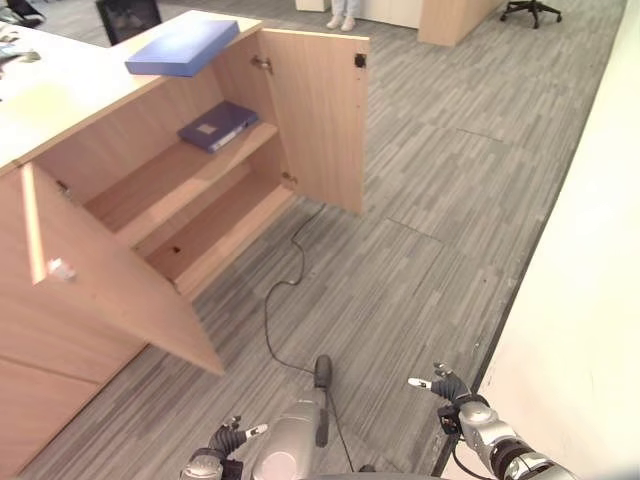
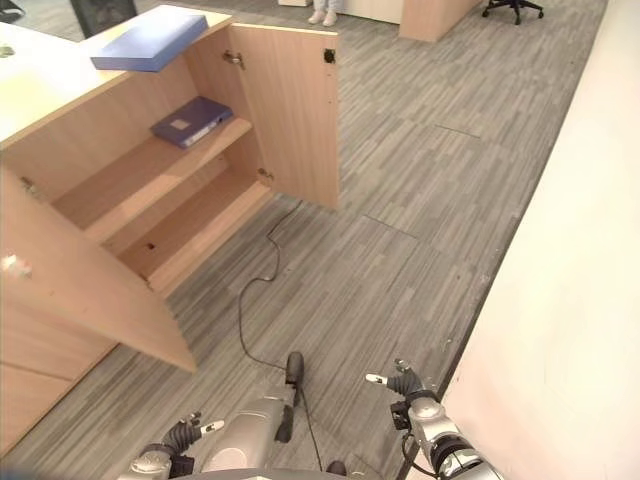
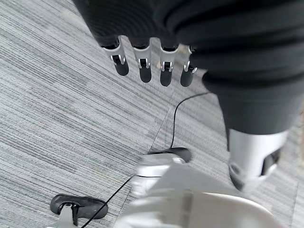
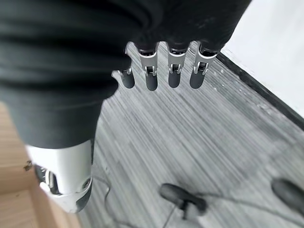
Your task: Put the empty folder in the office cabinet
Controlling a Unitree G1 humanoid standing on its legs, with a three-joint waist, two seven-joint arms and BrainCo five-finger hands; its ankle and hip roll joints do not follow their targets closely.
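A light blue folder (image 1: 185, 47) lies flat on top of the wooden office cabinet (image 1: 60, 100), near its far corner. A darker blue folder (image 1: 217, 125) with a label lies on the upper shelf (image 1: 170, 175) inside the cabinet, whose two doors stand wide open. The lower shelf (image 1: 215, 235) is bare. My left hand (image 1: 226, 438) hangs low at the bottom of the left eye view, far from the cabinet. Its fingers (image 3: 142, 66) are straight over the floor and hold nothing. My right hand (image 1: 448, 387) hangs low near the wall, its fingers (image 4: 161, 71) also straight and empty.
The far cabinet door (image 1: 315, 115) juts out into the grey carpet floor (image 1: 420, 200). The near door (image 1: 110, 285) swings toward me. A white wall (image 1: 590, 300) runs along the right. A person's feet (image 1: 342, 20) and an office chair base (image 1: 530, 10) are far back.
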